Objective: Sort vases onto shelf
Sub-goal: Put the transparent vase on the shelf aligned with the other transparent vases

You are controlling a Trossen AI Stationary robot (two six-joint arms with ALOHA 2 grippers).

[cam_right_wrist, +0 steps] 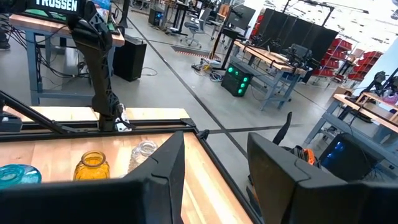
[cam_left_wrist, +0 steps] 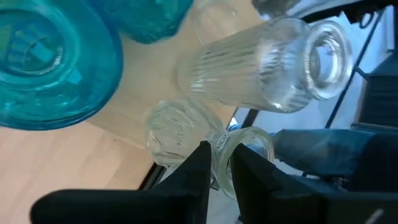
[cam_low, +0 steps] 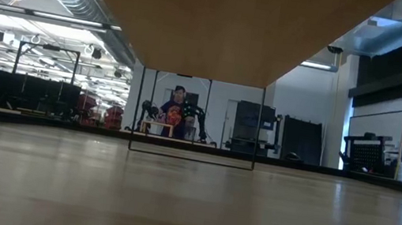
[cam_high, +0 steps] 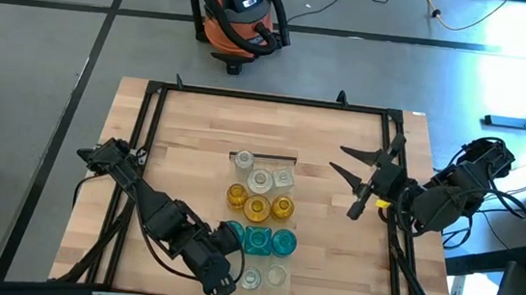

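high: left gripper (cam_high: 231, 282) at the near end of the shelf (cam_high: 264, 157), touching the clear vases (cam_high: 250, 279); right gripper (cam_high: 368, 182) well off to the side, fingers apart, empty.
low: no vases or arms visible.
left wrist: jaws barely apart around a clear vase rim (cam_left_wrist: 244, 155); firm grip or letting go, can't tell.
right wrist: amber vase (cam_right_wrist: 93, 167) at lower left.

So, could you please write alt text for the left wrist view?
The left end effector has its fingers closely around the rim of a small clear vase. Beyond it lie a ribbed clear vase, another clear vase and a teal vase.
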